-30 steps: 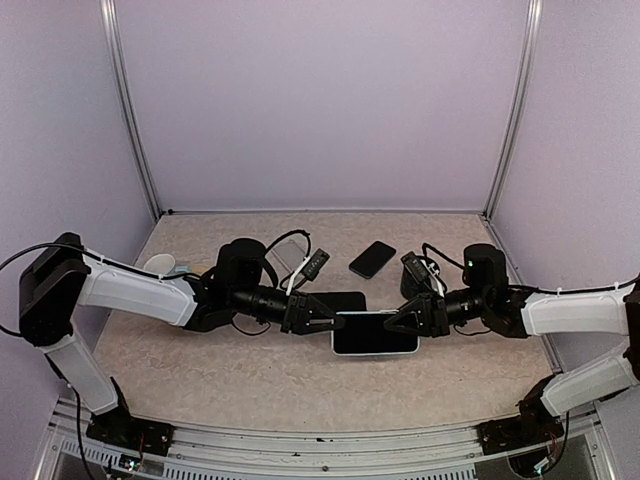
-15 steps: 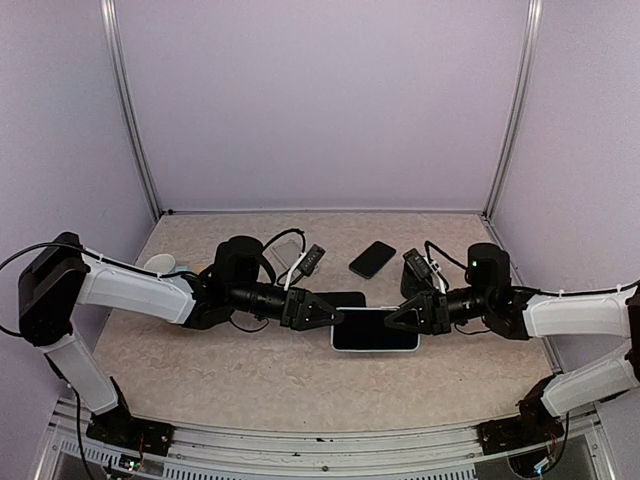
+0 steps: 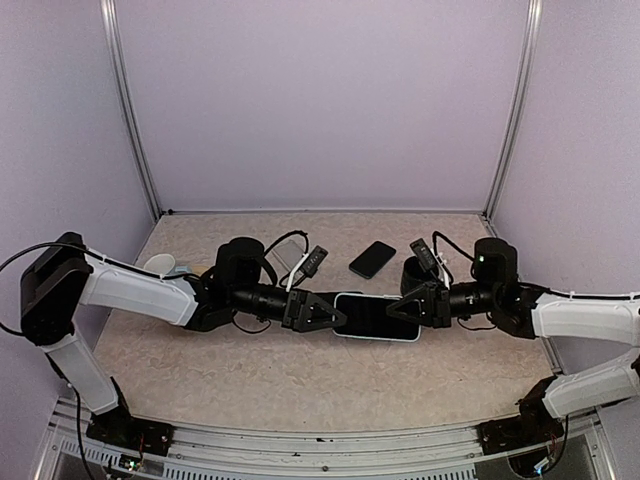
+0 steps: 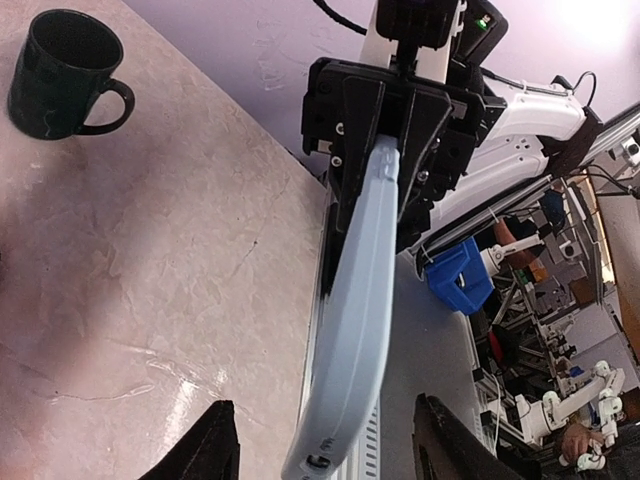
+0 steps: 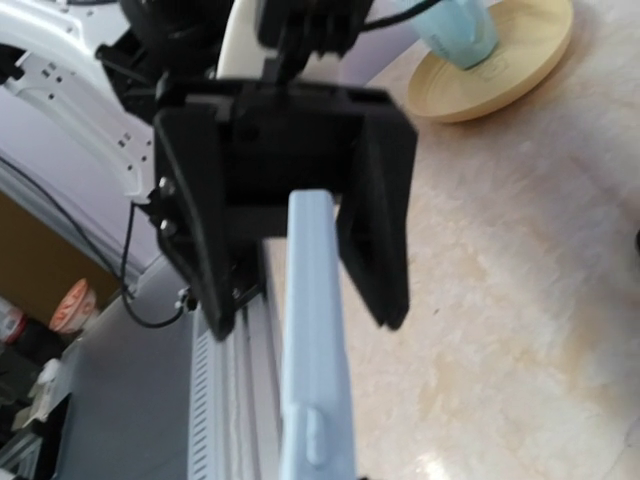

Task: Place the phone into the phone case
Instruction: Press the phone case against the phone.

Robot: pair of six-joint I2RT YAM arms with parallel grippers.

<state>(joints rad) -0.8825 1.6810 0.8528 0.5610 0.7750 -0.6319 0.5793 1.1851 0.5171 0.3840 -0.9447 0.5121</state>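
Note:
The light blue phone case (image 3: 375,320) hangs well above the table, its dark face up, and shows edge-on in the left wrist view (image 4: 362,290). My right gripper (image 3: 400,312) is shut on its right end, as the left wrist view also shows (image 4: 395,150). My left gripper (image 3: 338,315) is open at the case's left end. Its fingertips (image 4: 215,445) stand apart on either side of the case without touching it. A black phone (image 3: 372,259) lies flat on the table behind. In the right wrist view the case (image 5: 315,330) runs toward the left gripper's open fingers (image 5: 375,200).
A black mug (image 3: 412,272) stands just behind my right gripper and shows in the left wrist view too (image 4: 60,70). A tan plate (image 5: 520,50) with a teal cup (image 5: 462,28) sits at the table's left. The table's front edge lies in front of and well below the case.
My left gripper was shut on the case's left end and has opened. The right arm has tilted the case.

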